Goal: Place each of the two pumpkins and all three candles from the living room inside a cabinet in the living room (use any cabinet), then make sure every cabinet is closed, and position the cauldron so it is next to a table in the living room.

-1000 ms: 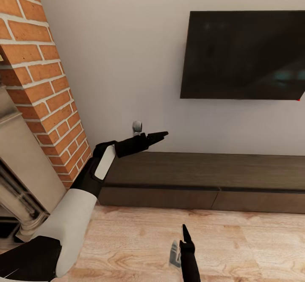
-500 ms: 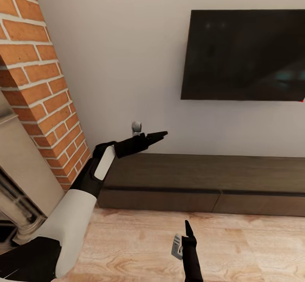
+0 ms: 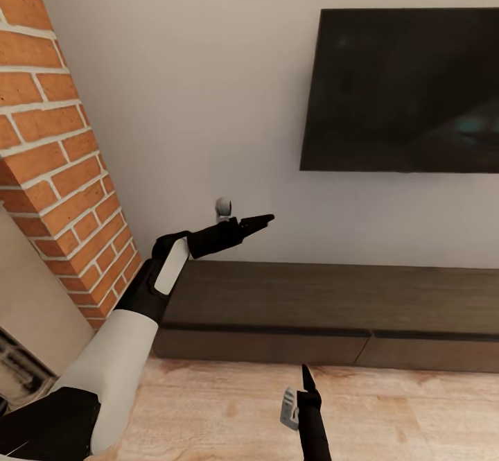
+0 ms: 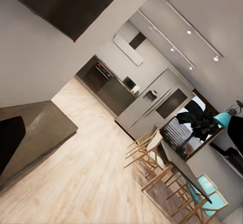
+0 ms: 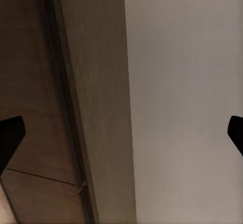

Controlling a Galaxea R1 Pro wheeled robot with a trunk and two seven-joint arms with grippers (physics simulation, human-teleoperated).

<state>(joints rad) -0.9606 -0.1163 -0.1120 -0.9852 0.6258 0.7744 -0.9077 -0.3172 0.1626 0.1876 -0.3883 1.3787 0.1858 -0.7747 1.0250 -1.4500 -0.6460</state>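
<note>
Right end effector [image 3: 299,395]: at 6 o'clock, nearest the camera; fingers set wide apart in the right wrist view, holding nothing.
Floor [image 3: 402,419]: pale wood boards, running up to the cabinet's base.
Left end effector [image 3: 258,222]: at 9 to 10 o'clock, raised over the cabinet's left end; whether it is spread or closed, I cannot tell.
Cabinet [image 3: 333,301]: long dark-brown unit at 3 to 4 o'clock against the wall, drawer fronts flush and closed.
Television [image 3: 409,90]: on the wall at 1 o'clock.
Step in hand: probably the approach. Square up to a drawer front, lower the right arm, pull straight outward.
</note>
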